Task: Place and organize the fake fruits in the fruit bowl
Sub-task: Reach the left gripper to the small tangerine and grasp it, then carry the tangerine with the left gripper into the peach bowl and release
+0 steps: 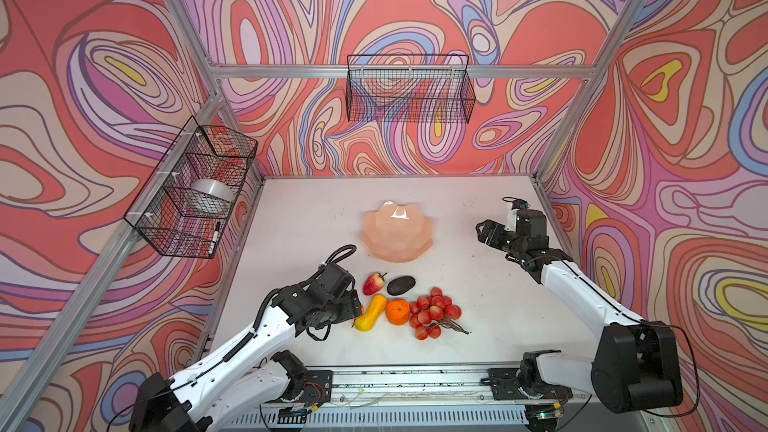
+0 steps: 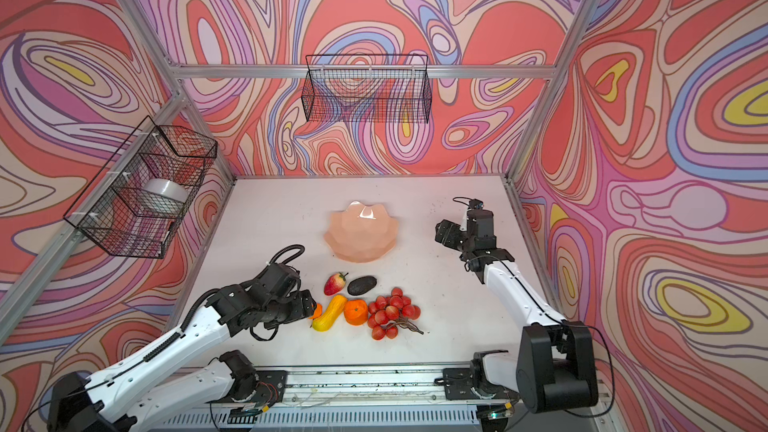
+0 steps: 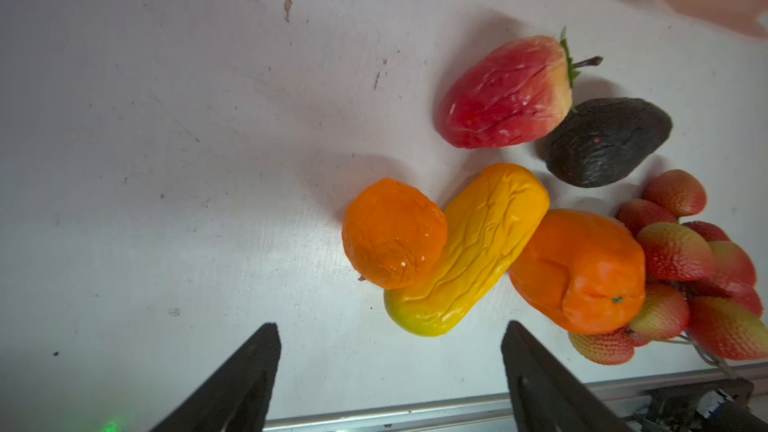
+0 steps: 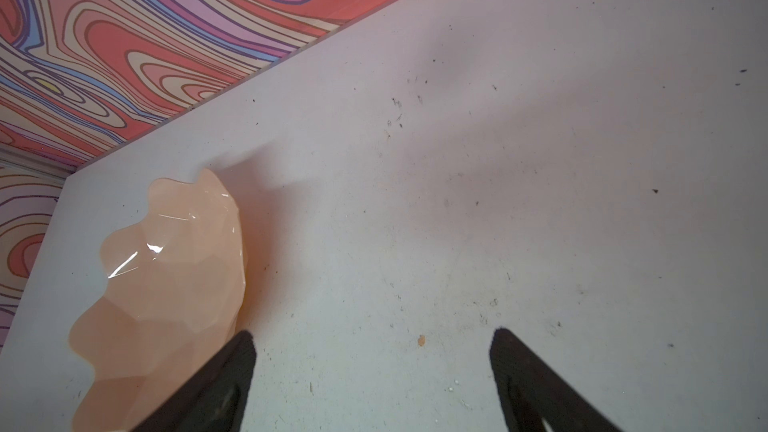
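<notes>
The fruit bowl (image 1: pixel 398 231), peach-pink with a scalloped rim, sits near the middle of the white worktop (image 1: pixel 299 218) with no fruit in it. All the fake fruits lie in a cluster nearer than the bowl, apart from it. The strawberry (image 1: pixel 373 283) and the dark avocado (image 1: pixel 401 285) lie side by side at the far edge of the cluster, just beside each other. Nearer, the yellow gourd-shaped fruit (image 1: pixel 369 312) lies slanted, with the larger orange (image 1: pixel 397 312) against its right side and the smaller orange (image 3: pixel 392 233) touching its left side. The red lychees (image 1: pixel 434 311) on their brown stem lie right of the larger orange, touching it.

The left pincer (image 3: pixel 390 336) hovers low at the left edge of the cluster; in the left wrist view its jaws stand spread apart over bare worktop, gripping nothing, with the gourd-shaped fruit and smaller orange just ahead of them. The right pincer (image 4: pixel 372 340) is right of the bowl, apart from the fruits; its jaws are spread wide too and empty, one fingertip (image 4: pixel 243 347) showing just beside the bowl's wall in the right wrist view.

Two black wire baskets hang on the walls, one at the far wall (image 1: pixel 409 89) and one on the left (image 1: pixel 195 189).
</notes>
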`<action>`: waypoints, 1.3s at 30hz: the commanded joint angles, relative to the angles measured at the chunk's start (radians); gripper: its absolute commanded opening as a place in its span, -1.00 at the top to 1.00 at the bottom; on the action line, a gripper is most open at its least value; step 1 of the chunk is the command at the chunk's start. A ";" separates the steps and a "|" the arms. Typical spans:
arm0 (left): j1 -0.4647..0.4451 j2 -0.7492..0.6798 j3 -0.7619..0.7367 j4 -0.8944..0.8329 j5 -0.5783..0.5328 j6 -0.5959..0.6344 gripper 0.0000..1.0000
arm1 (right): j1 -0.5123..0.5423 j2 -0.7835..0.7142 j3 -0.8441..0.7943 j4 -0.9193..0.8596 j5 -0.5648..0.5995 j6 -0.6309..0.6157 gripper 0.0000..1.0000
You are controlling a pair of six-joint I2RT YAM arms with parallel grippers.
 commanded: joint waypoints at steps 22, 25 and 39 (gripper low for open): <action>-0.021 0.297 -0.054 0.233 -0.094 -0.045 0.15 | 0.002 -0.073 0.023 -0.051 0.002 -0.031 -0.87; -0.021 0.247 -0.053 0.198 -0.105 -0.040 0.23 | 0.002 -0.083 0.020 -0.054 0.008 -0.033 -0.87; 0.040 0.401 0.486 0.085 -0.131 0.343 0.17 | 0.002 -0.050 0.061 -0.108 0.040 -0.036 -0.87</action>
